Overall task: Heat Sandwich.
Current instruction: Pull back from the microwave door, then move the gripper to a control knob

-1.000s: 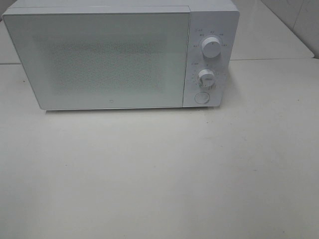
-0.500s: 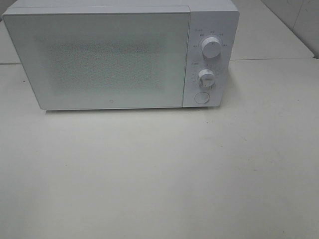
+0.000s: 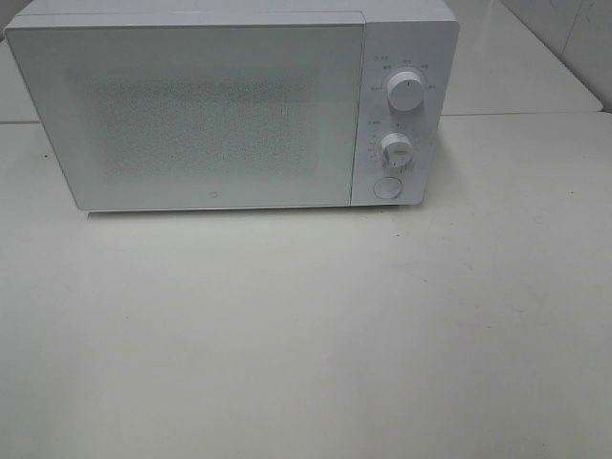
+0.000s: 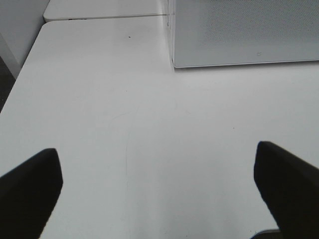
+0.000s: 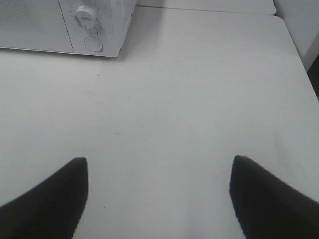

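Note:
The sandwich is out of view in every frame. A white microwave (image 3: 229, 105) stands at the back of the table with its door (image 3: 191, 115) shut. Its two knobs (image 3: 405, 93) and round button (image 3: 386, 186) sit on the right panel. My left gripper (image 4: 157, 179) hangs open above bare tabletop, near the microwave's front left corner (image 4: 174, 62). My right gripper (image 5: 158, 191) is open too, over the table some way in front of the control panel (image 5: 92, 30). Neither holds anything. Neither arm shows in the exterior high view.
A pale tabletop (image 3: 306, 325) stretches in front of the microwave. A seam to a second table (image 3: 516, 113) runs behind on the right. The table's left edge (image 4: 22, 74) shows in the left wrist view, its right edge (image 5: 299, 55) in the right wrist view.

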You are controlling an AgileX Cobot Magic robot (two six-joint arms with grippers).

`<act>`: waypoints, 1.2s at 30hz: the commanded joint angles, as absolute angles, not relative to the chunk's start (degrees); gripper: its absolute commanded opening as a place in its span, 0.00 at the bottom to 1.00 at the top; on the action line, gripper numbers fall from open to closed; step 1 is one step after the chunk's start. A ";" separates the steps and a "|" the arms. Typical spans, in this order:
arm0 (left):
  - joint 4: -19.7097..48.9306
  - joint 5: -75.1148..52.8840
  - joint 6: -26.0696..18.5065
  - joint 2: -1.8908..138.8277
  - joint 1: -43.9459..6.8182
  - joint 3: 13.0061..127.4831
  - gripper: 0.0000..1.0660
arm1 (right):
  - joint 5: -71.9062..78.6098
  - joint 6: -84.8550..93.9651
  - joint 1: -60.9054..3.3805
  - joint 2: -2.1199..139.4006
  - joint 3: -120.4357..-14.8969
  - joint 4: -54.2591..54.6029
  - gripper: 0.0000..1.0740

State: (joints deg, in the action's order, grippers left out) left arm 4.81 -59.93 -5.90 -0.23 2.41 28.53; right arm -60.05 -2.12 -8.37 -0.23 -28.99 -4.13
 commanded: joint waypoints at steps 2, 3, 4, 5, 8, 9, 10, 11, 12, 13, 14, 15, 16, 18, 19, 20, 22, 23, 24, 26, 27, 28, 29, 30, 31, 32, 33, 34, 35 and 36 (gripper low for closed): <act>5.39 -59.47 -5.84 -1.72 2.64 28.42 0.94 | -59.36 -2.58 -7.96 -1.55 -28.93 -4.01 0.70; 5.39 -59.47 -5.84 -1.72 2.64 28.42 0.94 | -59.36 -2.58 -7.96 -1.55 -28.93 -4.01 0.70; 5.39 -59.47 -5.84 -1.72 2.64 28.42 0.94 | -59.36 -2.58 -7.96 -1.55 -28.93 -4.01 0.70; 5.39 -59.47 -5.84 -1.72 2.64 28.42 0.94 | -59.36 -2.58 -7.96 -1.55 -28.93 -4.01 0.70; 5.39 -59.47 -5.84 -1.72 2.64 28.42 0.94 | -59.36 -2.58 -7.96 -1.55 -28.93 -4.01 0.70; 5.39 -59.47 -5.84 -1.72 2.64 28.42 0.94 | -59.36 -2.58 -7.96 -1.55 -28.93 -4.01 0.70; 5.39 -59.47 -5.84 -1.72 2.64 28.42 0.94 | -59.36 -2.58 -7.96 -1.55 -28.93 -4.01 0.70; 5.39 -59.47 -5.84 -1.72 2.64 28.42 0.94 | -59.36 -2.58 -7.96 -1.55 -28.93 -3.95 0.70; 5.39 -59.47 -5.84 -1.72 2.64 28.42 0.94 | -59.36 -2.58 -7.96 -1.55 -28.93 -3.95 0.70; 5.39 -59.47 -5.84 -1.72 2.64 28.42 0.94 | -59.36 -2.58 -7.96 -1.55 -28.93 -3.95 0.70; 5.39 -59.47 -5.84 -1.72 2.64 28.42 0.94 | -59.36 -2.58 -7.96 -1.55 -28.93 -3.95 0.70; 5.39 -59.47 -5.84 -1.72 2.64 28.42 0.94 | -59.36 -2.58 -7.96 -1.55 -28.93 -3.95 0.70; 5.39 -59.47 -5.84 -1.72 2.64 28.42 0.94 | -59.36 -2.58 -7.96 -1.49 -28.93 -3.95 0.70; 5.39 -59.47 -5.84 -1.72 2.64 28.42 0.94 | -59.36 -2.58 -7.96 -1.20 -28.93 -3.95 0.70; 5.39 -59.47 -5.84 -1.72 2.64 28.42 0.94 | -59.36 -2.58 -7.96 -1.20 -28.93 -3.95 0.70; 5.39 -59.47 -5.84 -1.72 2.64 28.42 0.94 | -59.36 -2.58 -7.96 -1.15 -28.93 -3.95 0.70; 5.39 -59.47 -5.84 -1.72 2.64 28.42 0.94 | -59.36 -2.58 -7.96 -1.03 -28.93 -3.95 0.70; 5.39 -59.47 -5.84 -1.72 2.64 28.42 0.94 | -59.36 -2.58 -7.96 -1.03 -28.93 -3.95 0.70; 5.39 -59.47 -5.84 -1.72 2.64 28.42 0.94 | -59.36 -2.58 -7.96 -1.03 -28.93 -3.95 0.70; 5.39 -59.47 -5.84 -1.72 2.64 28.42 0.94 | -59.24 -2.58 -7.96 -1.03 -28.99 -4.01 0.70; 5.39 -59.47 -5.84 -1.72 2.64 28.42 0.94 | -58.90 -2.52 -7.96 -1.03 -29.39 -4.01 0.70; 5.39 -59.47 -5.84 -1.72 2.64 28.42 0.94 | -58.90 -2.52 -7.96 -1.03 -29.39 -4.01 0.70; 5.39 -59.47 -5.84 -1.72 2.64 28.42 0.94 | -58.38 -2.52 -7.96 -1.03 -29.68 -4.01 0.70; 5.39 -59.47 -5.84 -1.72 2.64 28.42 0.94 | -57.81 -2.52 -7.96 -1.03 -30.08 -4.01 0.70; 5.39 -59.47 -5.84 -1.72 2.64 28.42 0.94 | -57.01 -2.52 -7.96 -1.03 -30.31 -4.01 0.70; 5.39 -59.47 -5.84 -1.72 2.64 28.42 0.94 | -55.58 -2.52 -7.96 -1.03 -30.48 -4.01 0.70; 5.39 -59.47 -5.84 -1.72 2.64 28.42 0.94 | -55.58 -2.52 -7.96 -1.03 -30.48 -4.01 0.70; 5.39 -59.47 -5.84 -1.72 2.64 28.42 0.94 | -54.83 -2.52 -7.96 -1.03 -30.48 -4.01 0.70; 5.39 -59.47 -5.84 -1.72 2.64 28.42 0.94 | -54.32 -2.52 -7.96 -1.03 -30.48 -4.01 0.70; 5.39 -59.47 -5.84 -1.72 2.64 28.42 0.94 | -52.94 -2.52 -7.96 -1.03 -30.48 -4.13 0.70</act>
